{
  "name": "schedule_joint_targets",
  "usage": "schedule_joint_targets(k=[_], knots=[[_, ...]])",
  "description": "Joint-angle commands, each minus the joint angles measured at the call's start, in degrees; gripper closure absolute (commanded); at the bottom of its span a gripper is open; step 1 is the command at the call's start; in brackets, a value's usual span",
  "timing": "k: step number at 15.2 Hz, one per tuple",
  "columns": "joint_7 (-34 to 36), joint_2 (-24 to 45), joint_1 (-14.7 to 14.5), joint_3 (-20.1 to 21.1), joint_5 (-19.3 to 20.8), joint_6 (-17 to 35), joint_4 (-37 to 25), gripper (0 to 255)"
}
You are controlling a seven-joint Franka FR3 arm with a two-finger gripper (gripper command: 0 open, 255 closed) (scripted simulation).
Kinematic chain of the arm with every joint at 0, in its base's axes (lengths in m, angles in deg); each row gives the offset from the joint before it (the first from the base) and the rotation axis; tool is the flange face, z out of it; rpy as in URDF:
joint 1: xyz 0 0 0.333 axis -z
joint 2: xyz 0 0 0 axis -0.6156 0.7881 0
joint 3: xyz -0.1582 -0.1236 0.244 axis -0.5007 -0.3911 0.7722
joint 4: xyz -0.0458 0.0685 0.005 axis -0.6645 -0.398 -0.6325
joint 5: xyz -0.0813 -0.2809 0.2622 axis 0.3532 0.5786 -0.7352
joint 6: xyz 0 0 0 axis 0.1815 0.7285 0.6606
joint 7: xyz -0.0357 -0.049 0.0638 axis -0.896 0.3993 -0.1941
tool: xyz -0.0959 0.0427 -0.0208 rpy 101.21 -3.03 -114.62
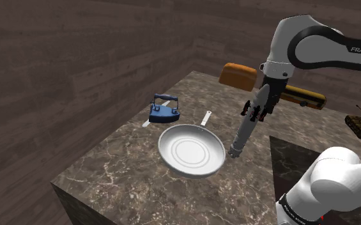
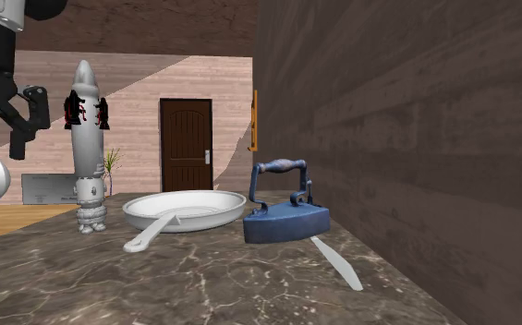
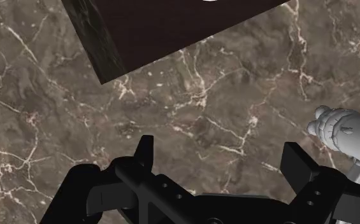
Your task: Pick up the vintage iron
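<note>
- Black two-finger gripper [image 3: 223,151]: my jaws stand apart and empty above the brown marble tabletop [image 3: 57,127].
- Blue flat iron [image 1: 164,112] rests upright on its sole, at 10 o'clock from the white round pan [image 1: 192,152] in the shoulder view.
- Its handle faces up, so I judge a top grasp feasible.
- Grey rocket-shaped model [image 1: 244,131] stands at 3 o'clock of the pan, just beside me. I judge it a collision risk.

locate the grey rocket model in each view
Shoulder view: rocket stands just right of the white pan.
Second exterior view: rocket upright at left, beside the pan.
Wrist view: its base, beside the open end effector.
Shared landmark: the marble tabletop.
</note>
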Motion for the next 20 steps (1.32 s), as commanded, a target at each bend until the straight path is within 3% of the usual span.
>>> schedule_joint_targets(k=[1, 10, 20], knots=[[0.0, 0.0, 0.0, 0.0, 0.0, 0.0, 0.0, 0], [-1.5, 19.1, -4.0, 3.4, -1.7, 6.7, -13.3, 0], [-2.8, 39.4, -7.4, 7.5, -1.1, 8.0, -33.2, 0]])
